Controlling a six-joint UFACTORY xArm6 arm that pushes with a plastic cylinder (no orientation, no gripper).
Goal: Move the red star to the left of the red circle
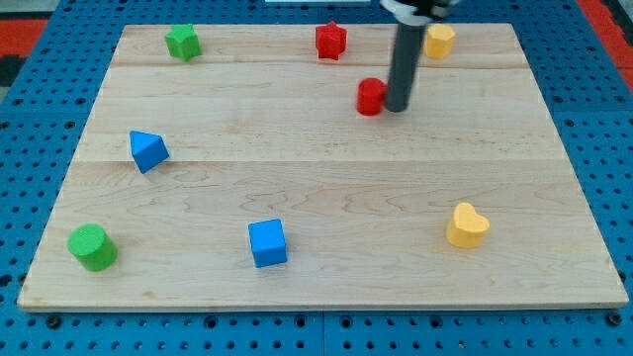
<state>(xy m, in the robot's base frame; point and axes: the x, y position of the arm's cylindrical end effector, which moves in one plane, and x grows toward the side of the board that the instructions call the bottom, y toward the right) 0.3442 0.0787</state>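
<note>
The red star (330, 41) lies near the view's top edge of the wooden board, a little right of centre. The red circle (371, 96) lies below and to the right of it. My tip (398, 107) stands right beside the red circle, on its right side, touching or nearly touching it. The dark rod rises from there to the view's top.
A yellow block (439, 41) sits at the top right behind the rod. A green star-like block (183, 43) is at top left, a blue triangle (147, 151) at left, a green cylinder (92, 247) at bottom left, a blue cube (267, 243) at bottom centre, a yellow heart (467, 225) at bottom right.
</note>
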